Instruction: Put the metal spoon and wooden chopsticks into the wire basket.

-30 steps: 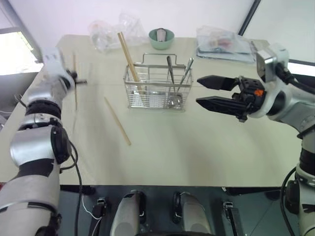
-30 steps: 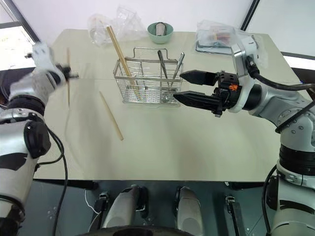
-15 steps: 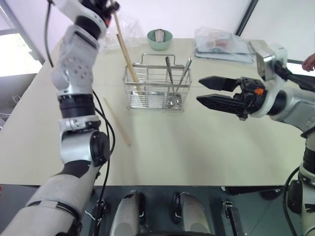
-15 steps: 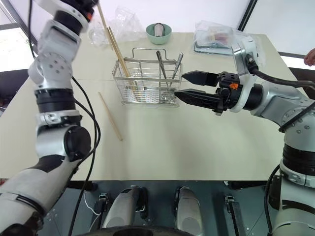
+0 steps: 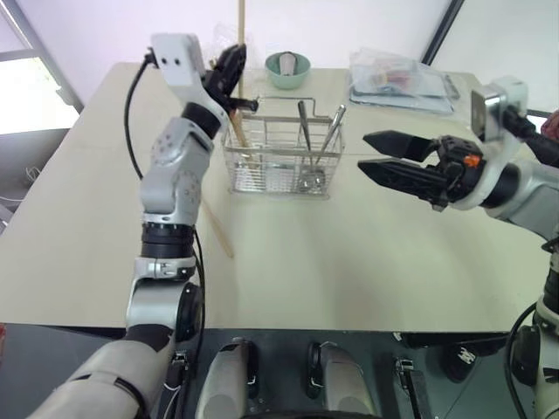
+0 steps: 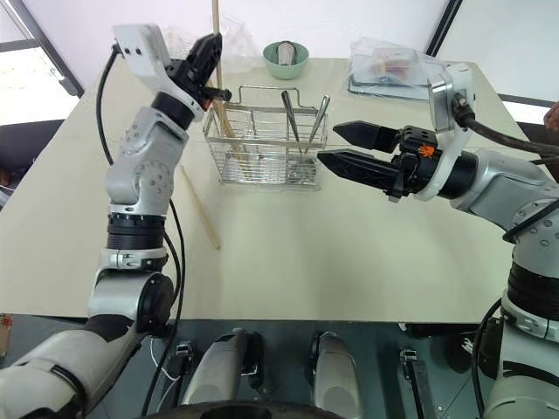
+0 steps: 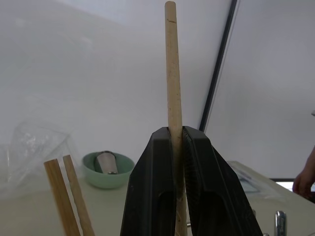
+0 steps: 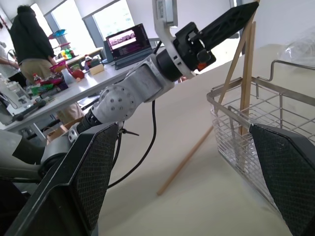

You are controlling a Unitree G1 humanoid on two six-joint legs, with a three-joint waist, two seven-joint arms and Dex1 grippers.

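While the small rectangular silver wire-mesh basket with a thin loop handle [image 5: 279, 157] stands on the pale tabletop [image 5: 349, 262], 2 light-brown wooden chopsticks [image 8: 241, 73] are seen leaning in its left end, their tops rising above the rim. Towards its right end 2 slim shiny metal utensils [image 5: 316, 144] are stood upright, crossing near their lower ends; which of them is the spoon cannot be told. Behind the basket a round pale-green bowl [image 5: 287, 69] is set, with a small whitish object held inside it. Crumpled clear plastic bags [image 5: 397, 74] are laid at the far right of the table.

The left arm is raised over the table, its left gripper [image 5: 229, 72] held above the basket's left end and pointed upward and towards the far side. Its 2 black fingers [image 7: 202, 187] are clamped tight on 1 straight wooden chopstick [image 7: 172, 73], which is kept vertical and extends well above the fingertips. The right gripper [image 5: 384, 155] is held level to the right of the basket, pointed leftward at it but apart from it, its 2 black fingers spread wide with nothing between them.

1 further long wooden chopstick [image 5: 214, 229] is left lying flat on the table, just in front and to the left of the basket. 4 chopsticks are counted altogether: 2 in the basket, 1 gripped, 1 on the table
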